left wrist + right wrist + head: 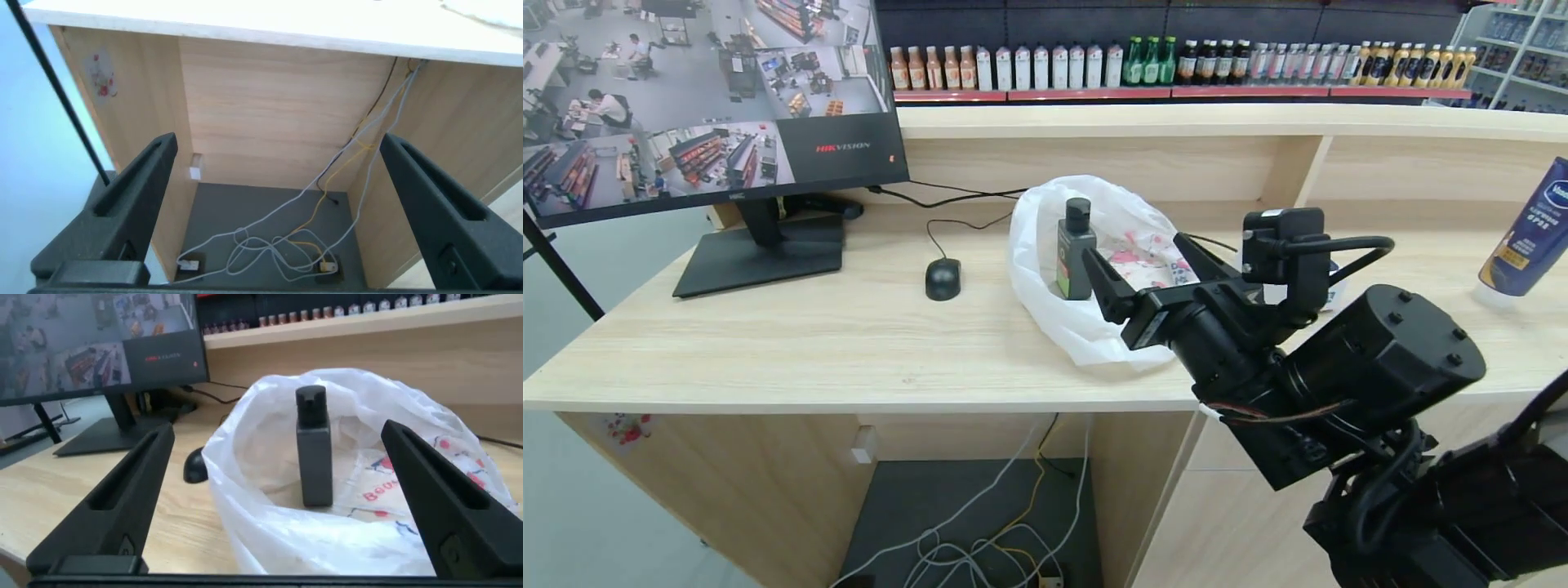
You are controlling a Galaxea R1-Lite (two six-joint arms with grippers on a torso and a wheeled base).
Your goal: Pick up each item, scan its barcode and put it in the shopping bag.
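One dark bottle (pixel 1076 249) stands upright inside the shopping bag (pixel 1033 282) — my right gripper (pixel 1135 251), released and empty, sits just beside the bag; left gripper (pixel 278 145) released too.

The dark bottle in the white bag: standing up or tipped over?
Upright: the dark bottle stands cap up inside the shopping bag, seen in both head and right wrist views.
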